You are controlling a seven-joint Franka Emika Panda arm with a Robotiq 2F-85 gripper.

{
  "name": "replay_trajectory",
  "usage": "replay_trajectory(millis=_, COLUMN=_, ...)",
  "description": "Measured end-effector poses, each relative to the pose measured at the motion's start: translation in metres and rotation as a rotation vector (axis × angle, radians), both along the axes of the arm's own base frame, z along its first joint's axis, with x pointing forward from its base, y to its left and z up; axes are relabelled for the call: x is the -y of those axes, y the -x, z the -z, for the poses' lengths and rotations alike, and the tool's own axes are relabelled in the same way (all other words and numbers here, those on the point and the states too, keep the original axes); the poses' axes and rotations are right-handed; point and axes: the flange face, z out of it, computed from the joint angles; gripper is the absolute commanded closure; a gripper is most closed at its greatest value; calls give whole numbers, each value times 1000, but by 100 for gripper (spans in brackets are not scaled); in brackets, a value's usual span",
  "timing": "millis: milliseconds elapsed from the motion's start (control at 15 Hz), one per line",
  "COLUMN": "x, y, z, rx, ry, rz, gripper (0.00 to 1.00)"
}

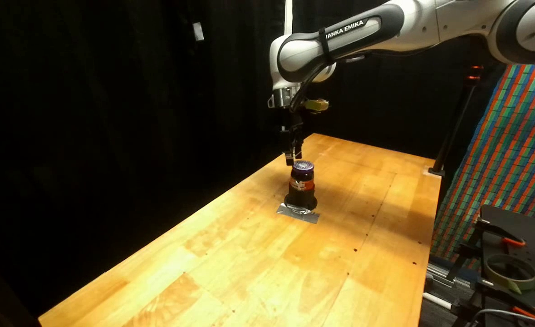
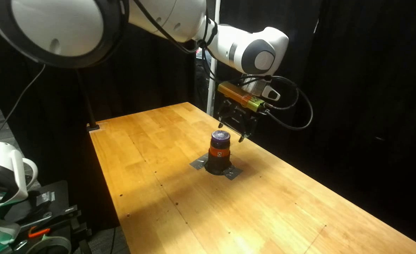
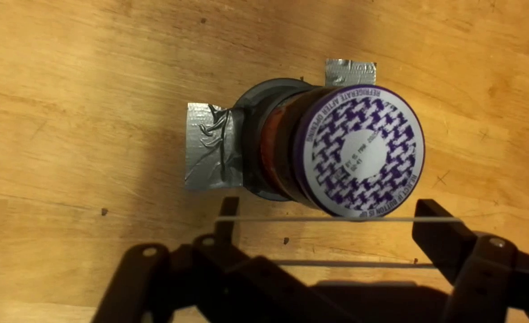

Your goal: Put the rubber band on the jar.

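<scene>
The jar (image 1: 301, 183) stands upright, dark with an orange-red label and a purple and white patterned lid; it also shows in an exterior view (image 2: 219, 151) and the wrist view (image 3: 364, 154). Its base sits in a black holder (image 2: 218, 165). The light rubber band (image 3: 286, 219) is stretched around both fingers of my open gripper (image 3: 327, 211), in two parallel strands. My gripper, also in both exterior views (image 1: 294, 158) (image 2: 231, 132), is beside the jar at about lid height. In the wrist view the front strand crosses the lid's lower edge; I cannot tell whether it touches.
Silver tape strips (image 3: 212, 152) fix the holder to the wooden table (image 1: 258, 254). A black post (image 2: 84, 102) stands at a table corner. A dark cart with a tape roll (image 1: 510, 272) is beside the table. Dark curtains hang behind.
</scene>
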Motion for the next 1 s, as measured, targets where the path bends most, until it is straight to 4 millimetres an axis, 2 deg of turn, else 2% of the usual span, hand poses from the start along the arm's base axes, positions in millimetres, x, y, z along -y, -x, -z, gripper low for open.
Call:
replay_trajectory(millis=533, x=-16, y=-3, z=30, rx=-84, ry=89, rz=-16, gripper=0)
replay_trajectory(millis=1000, x=-27, y=3, z=31, rx=-118, ry=158, rz=-42, gripper=0)
